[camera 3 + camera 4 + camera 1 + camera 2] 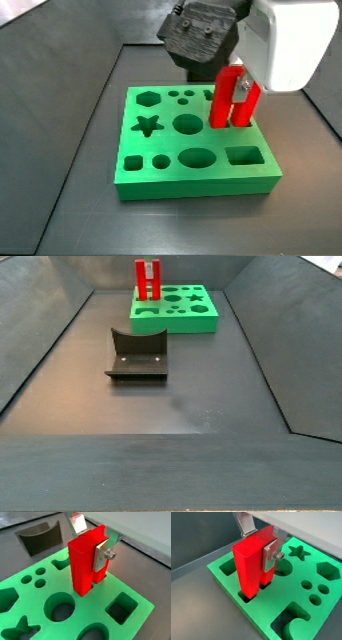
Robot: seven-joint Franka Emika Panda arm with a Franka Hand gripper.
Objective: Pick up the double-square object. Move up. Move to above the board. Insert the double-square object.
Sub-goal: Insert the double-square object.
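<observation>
- In a wrist view: gripper [91,543] clamped on the double-square object [85,562], silver finger plate [104,556] flat against one side of the red piece, second finger [77,523] showing behind its top. Piece upright between the jaws, lower end touching the board [40,592] at a hole. Below the jaws, green slab with a square hole [123,608], an oval hole [60,607] and a star hole [19,629]. Beyond the jaws, off the board, the fixture [41,538], dark with a curved notch.
- In a wrist view: gripper [261,539] gripping the double-square object [252,562] near its top, finger plate [270,556] pressed to the red face. Lower end of the piece at the mouth of a slot at the edge of the board [231,584], directly beneath the jaws. Star hole [298,551] and hexagon hole [328,570] on the far side of the jaws.
- In a side view: gripper [242,88] partly hidden under the dark wrist housing [203,30] and the white arm body [294,40]; jaws closed on the double-square object [235,97], red bars upright at the rim of the board [201,180].
- In a side view: double-square object [146,280] standing upright at the edge of the board [185,318], far off; gripper mostly out of frame, jaw state not readable here. Fixture [136,354] nearer on the grey floor [174,406], apart from the board.
</observation>
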